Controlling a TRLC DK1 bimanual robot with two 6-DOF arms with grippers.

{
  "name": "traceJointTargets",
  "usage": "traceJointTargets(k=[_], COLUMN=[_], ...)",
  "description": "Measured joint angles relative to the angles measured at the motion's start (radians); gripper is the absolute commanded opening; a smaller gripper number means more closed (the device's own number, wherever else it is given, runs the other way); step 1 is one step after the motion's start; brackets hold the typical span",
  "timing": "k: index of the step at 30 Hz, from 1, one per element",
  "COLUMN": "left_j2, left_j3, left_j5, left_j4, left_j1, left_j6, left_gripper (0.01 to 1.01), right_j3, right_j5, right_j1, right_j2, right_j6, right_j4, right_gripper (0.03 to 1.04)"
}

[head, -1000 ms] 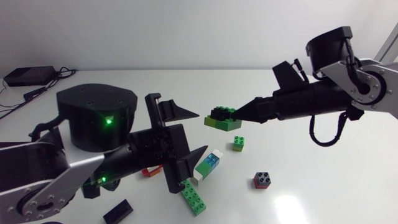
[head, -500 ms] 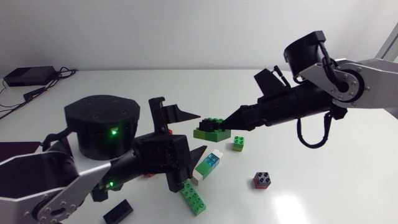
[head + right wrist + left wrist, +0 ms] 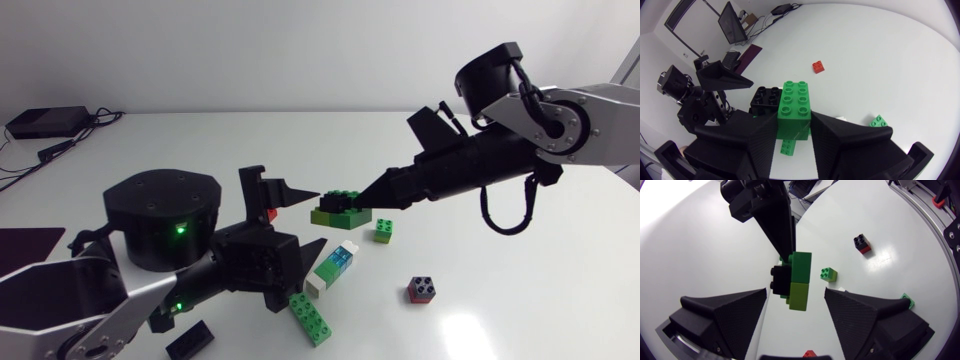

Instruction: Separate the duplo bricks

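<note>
Near the table's front edge lie a long green brick (image 3: 310, 318) and a white-and-blue brick (image 3: 332, 265). A red-and-black brick (image 3: 422, 289) and a small lime brick (image 3: 384, 230) sit just beyond. Over the table's middle, my left gripper (image 3: 795, 292) stands wide apart, flanking but not touching the green, lime and black duplo stack (image 3: 340, 208), which my right gripper (image 3: 795, 125) has clamped.

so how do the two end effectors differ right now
The left end effector is open, spread wide on either side of the brick stack without touching it; the right end effector is shut on that stack. The left holds nothing; the right carries the stack. Both are matte black, wedge-fingered, and meet at the same stack.
</note>
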Motion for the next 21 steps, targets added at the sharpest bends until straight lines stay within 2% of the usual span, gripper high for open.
traceJointTargets(k=[21], left_j2=[0.000], left_j3=[-0.001], left_j5=[-0.003], left_j4=[0.009], left_j1=[0.000], left_j6=[0.048], left_gripper=[0.803], right_j3=[0.000], right_j5=[0.004], right_j1=[0.048], right_j2=[0.000], right_j6=[-0.046], right_j4=[-0.045], right_gripper=[0.21])
